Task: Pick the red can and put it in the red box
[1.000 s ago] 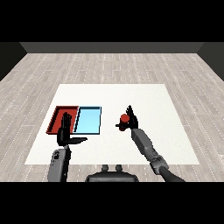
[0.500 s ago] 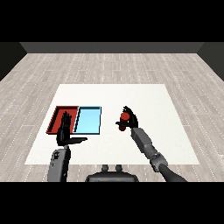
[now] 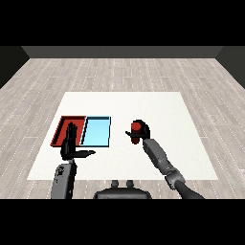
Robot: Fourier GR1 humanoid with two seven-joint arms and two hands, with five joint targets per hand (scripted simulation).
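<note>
The red can (image 3: 137, 128) stands upright over the white table (image 3: 158, 107), to the right of both trays and well apart from them, and the right hand (image 3: 141, 134) is curled round it: the black fingers wrap its upper part from behind and the right, while the thumb juts out to the left below the can's top. Whether the can's base rests on the table or is just clear of it cannot be told. The right forearm runs from the lower right of the view up and to the left, slanting toward the can, with the wrist just below and right of it. Further left, the light blue tray (image 3: 96, 132) lies flat, touching the red tray (image 3: 64, 126) along their shared edge; the red tray is the outer one, nearer the table's left side. The left hand (image 3: 71, 145) is raised in front of the red tray's near edge, its fingers straight and pointing up and away, the thumb spread out to the right, holding nothing. Its grey forearm rises from the lower left corner.
</note>
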